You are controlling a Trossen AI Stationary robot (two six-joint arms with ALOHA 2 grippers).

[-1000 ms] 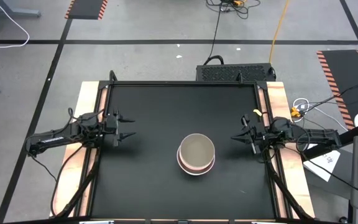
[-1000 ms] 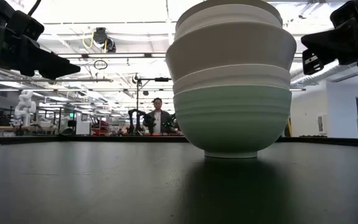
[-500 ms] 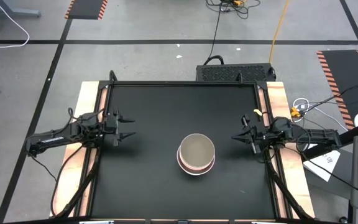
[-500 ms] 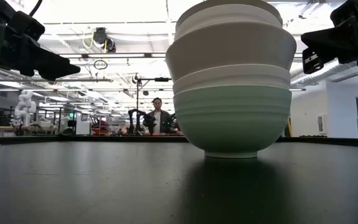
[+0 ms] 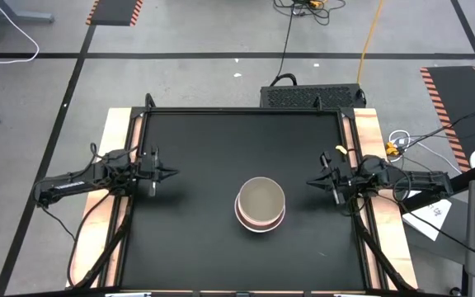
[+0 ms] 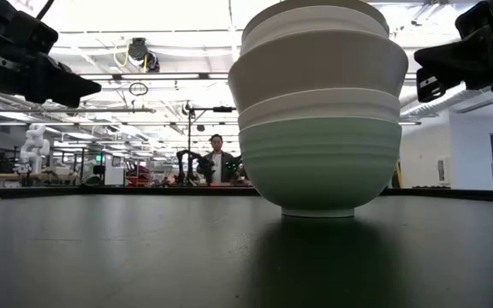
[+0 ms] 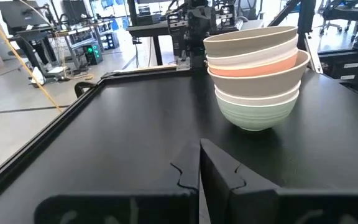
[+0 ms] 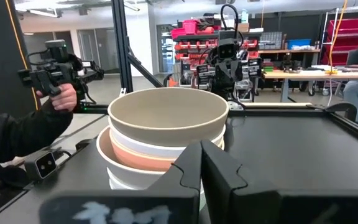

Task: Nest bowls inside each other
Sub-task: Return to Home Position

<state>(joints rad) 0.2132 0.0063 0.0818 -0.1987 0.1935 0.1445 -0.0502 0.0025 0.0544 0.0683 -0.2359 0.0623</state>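
On the bench (image 5: 221, 140) centre, high view: the bowls (image 5: 261, 204) sit as one nested stack, w/ left end effector (image 5: 165, 172) and right end effector (image 5: 316, 181) at opposite edges, well apart from it, prob. parked since nesting looks done. Low view: mint bowl (image 6: 319, 167) at the bottom carries the rest, stack upright. Wrist views: both arms' fingers (image 7: 222, 174) pressed together, holding nothing.

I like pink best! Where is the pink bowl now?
In the left wrist view, the pink bowl sits inside the stack, under a white bowl and over a beige bowl, slightly right of the table's middle.
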